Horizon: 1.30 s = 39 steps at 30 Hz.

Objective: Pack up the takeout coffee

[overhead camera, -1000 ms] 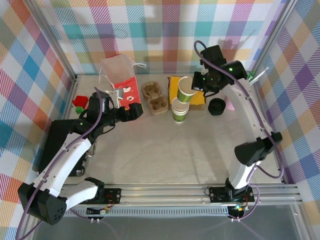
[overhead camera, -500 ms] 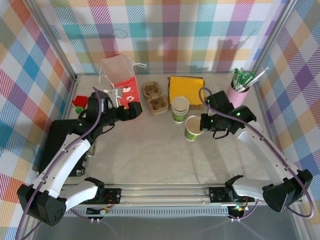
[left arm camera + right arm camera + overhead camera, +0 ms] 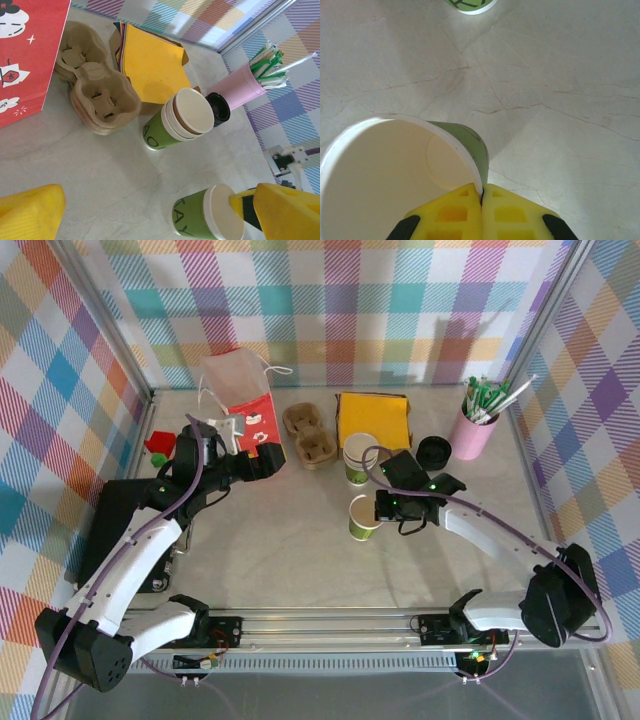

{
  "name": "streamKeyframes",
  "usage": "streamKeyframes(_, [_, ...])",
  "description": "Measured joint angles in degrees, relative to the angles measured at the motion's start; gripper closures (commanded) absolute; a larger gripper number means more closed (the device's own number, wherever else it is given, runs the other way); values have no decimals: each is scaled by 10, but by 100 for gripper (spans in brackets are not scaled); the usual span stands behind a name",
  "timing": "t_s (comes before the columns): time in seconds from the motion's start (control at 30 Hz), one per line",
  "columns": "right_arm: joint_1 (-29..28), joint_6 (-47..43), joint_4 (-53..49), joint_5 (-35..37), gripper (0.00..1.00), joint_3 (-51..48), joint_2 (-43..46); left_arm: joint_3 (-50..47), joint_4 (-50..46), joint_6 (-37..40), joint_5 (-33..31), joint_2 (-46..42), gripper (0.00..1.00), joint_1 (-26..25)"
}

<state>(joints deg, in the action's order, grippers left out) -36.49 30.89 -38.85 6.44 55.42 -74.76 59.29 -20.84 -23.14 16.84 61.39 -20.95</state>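
Observation:
The takeout coffee (image 3: 364,517), a green paper cup with a white rim, stands upright near the middle of the table, just in front of the nested cup stack (image 3: 358,458). My right gripper (image 3: 384,508) is shut on the wall at its rim, pinching it from the right. In the right wrist view the yellow fingers (image 3: 465,210) meet on the rim of the cup (image 3: 395,170), whose pale inside is bare. My left gripper (image 3: 272,462) hangs open by the red bag (image 3: 250,422), nothing between its fingers. In the left wrist view the cup (image 3: 200,217) sits low right of the left gripper (image 3: 155,212).
Two brown cup carriers (image 3: 310,436) lie right of the bag. Yellow napkins (image 3: 373,418) lie at the back, with a black lid (image 3: 433,452) and a pink holder of straws (image 3: 473,430) to their right. A black box (image 3: 120,520) sits at the left edge.
My right arm has carried the cup from above the stack at the back down and forward to the middle of the table. The left arm has not moved.

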Motion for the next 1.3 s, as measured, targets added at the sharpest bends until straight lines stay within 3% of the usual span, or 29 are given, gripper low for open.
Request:
streamKeyframes(0.17, [-15, 15, 12, 7, 93, 4, -35, -4, 0, 0, -9, 0, 3, 0])
streamKeyframes(0.27, [-19, 21, 15, 11, 87, 12, -47, -4, 0, 0, -15, 0, 3, 0])
streamKeyframes(0.4, [-28, 27, 12, 16, 65, 18, -60, -4, 0, 0, -16, 0, 3, 0])
streamKeyframes(0.47, [-30, 28, 4, 17, 60, 19, -62, -4, 0, 0, -16, 0, 3, 0])
streamKeyframes(0.67, [-30, 27, -44, 38, 59, 67, -58, -4, -1, 0, -22, 0, 3, 0])
streamKeyframes(0.9, [-24, -5, -101, 110, 55, 155, -28, -4, -5, 0, -30, -8, 3, 0])
streamKeyframes(1.13, [89, -48, -116, 131, 55, 188, -34, -4, -16, 0, -30, -27, 3, 0])
streamKeyframes(1.3, [182, -71, -109, 118, 54, 240, -107, -4, -18, 0, -30, -35, 3, 0])
